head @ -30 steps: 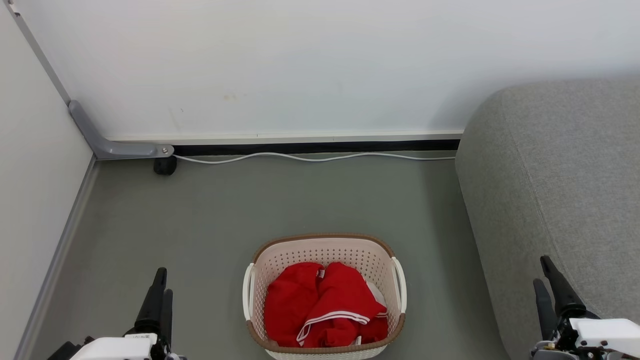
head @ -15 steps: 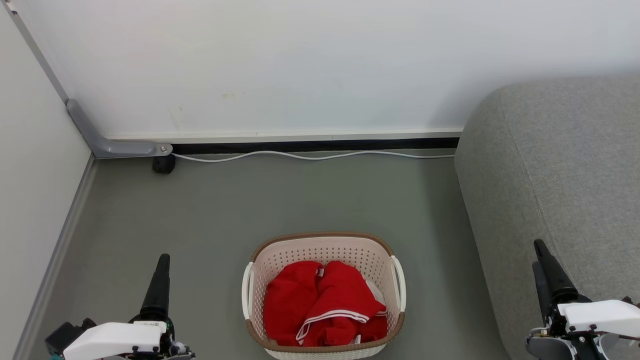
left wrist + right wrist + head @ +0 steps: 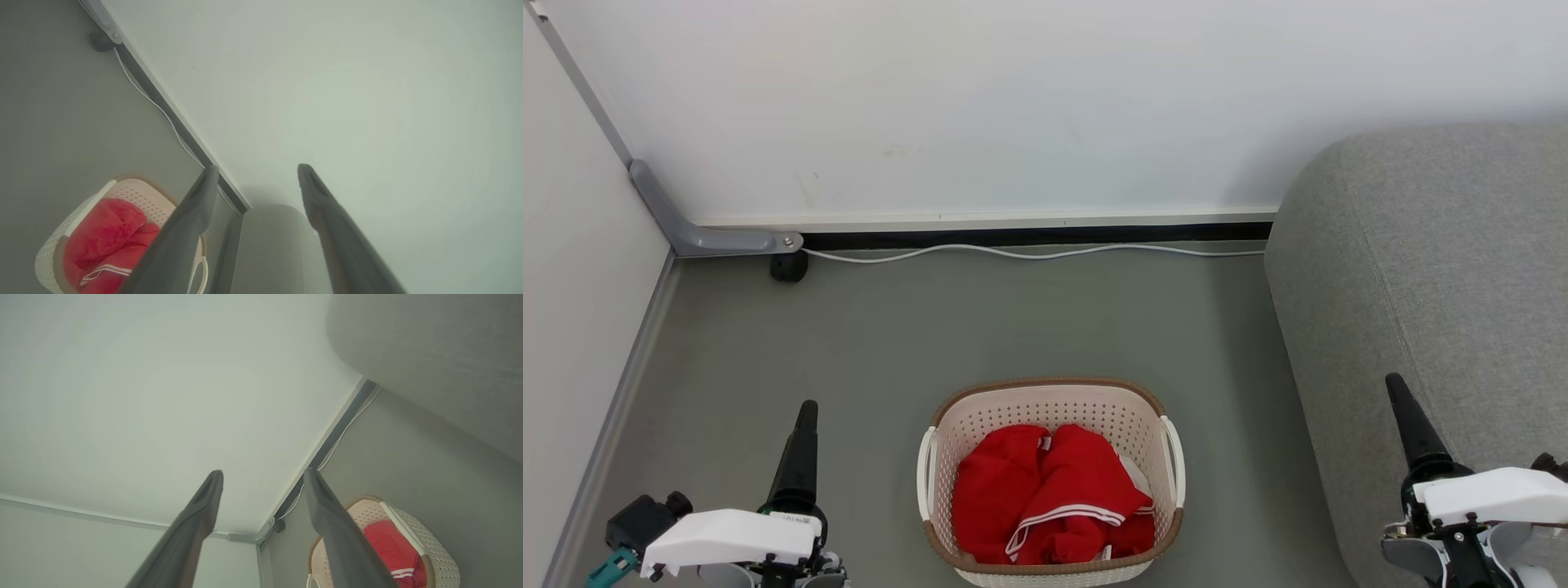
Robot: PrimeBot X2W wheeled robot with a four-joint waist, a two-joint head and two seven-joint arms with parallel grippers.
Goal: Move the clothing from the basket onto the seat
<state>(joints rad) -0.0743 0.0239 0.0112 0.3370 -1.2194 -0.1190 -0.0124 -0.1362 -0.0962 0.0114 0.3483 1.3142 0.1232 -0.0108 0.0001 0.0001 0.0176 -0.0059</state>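
Clothing (image 3: 1045, 490) heaped in the basket (image 3: 1049, 382) beside the seat (image 3: 1437, 269); left gripper (image 3: 257, 167) and right gripper (image 3: 263, 471) flank it, splayed wide and empty, ready to reach

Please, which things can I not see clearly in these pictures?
- Head view: the clothing covers the bottom of the basket; how many garments lie folded together is unclear.
- Head view: the seat is cut off by the right edge.
- Left wrist view: a finger of the left end effector hides part of the basket.

left and right jaws apart, empty
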